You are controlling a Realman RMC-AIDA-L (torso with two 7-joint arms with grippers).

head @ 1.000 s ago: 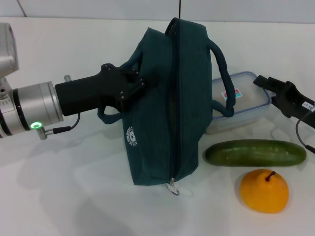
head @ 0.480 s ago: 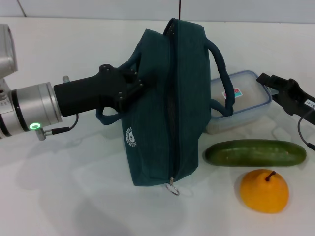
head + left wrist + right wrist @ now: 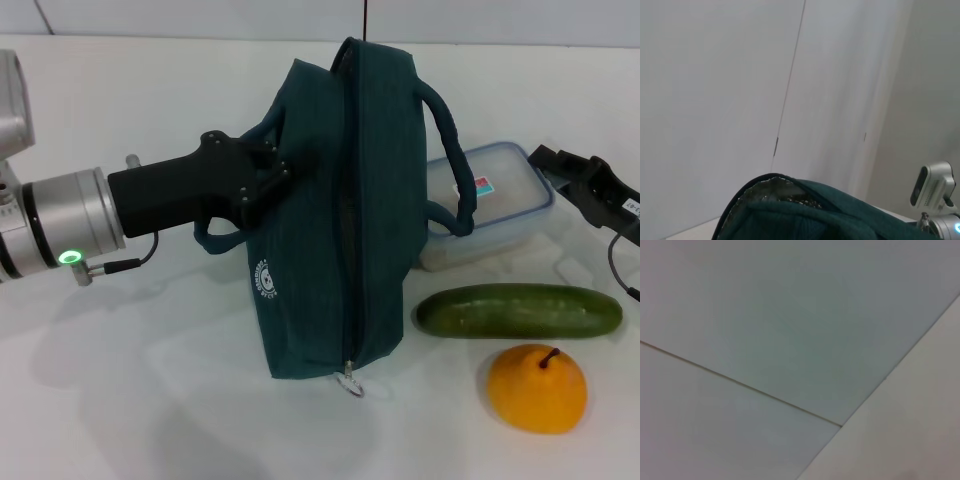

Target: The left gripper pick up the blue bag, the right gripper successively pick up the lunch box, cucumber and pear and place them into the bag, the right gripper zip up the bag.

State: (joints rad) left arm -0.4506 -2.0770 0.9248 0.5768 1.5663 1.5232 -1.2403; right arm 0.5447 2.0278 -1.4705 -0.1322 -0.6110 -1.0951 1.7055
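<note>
The blue bag (image 3: 320,240) stands on end on the white table, its open zipper facing me and the ring pull (image 3: 350,378) at the bottom. My left gripper (image 3: 278,168) comes in from the left and is shut on the bag's near rope handle. The left wrist view shows only the bag's top edge (image 3: 805,210). Behind the bag's right side lies the lunch box (image 3: 500,200), partly hidden by the far handle. My right gripper (image 3: 556,162) is closing at the box's right end. In front of the box lie the cucumber (image 3: 518,311) and then the pear (image 3: 535,390).
The white table (image 3: 150,400) stretches to the front left of the bag. A pale wall (image 3: 790,315) fills the right wrist view. A white robot part (image 3: 935,185) shows beyond the bag in the left wrist view.
My right gripper has closed further at the lunch box's corner. The left gripper and the bag have barely moved.
</note>
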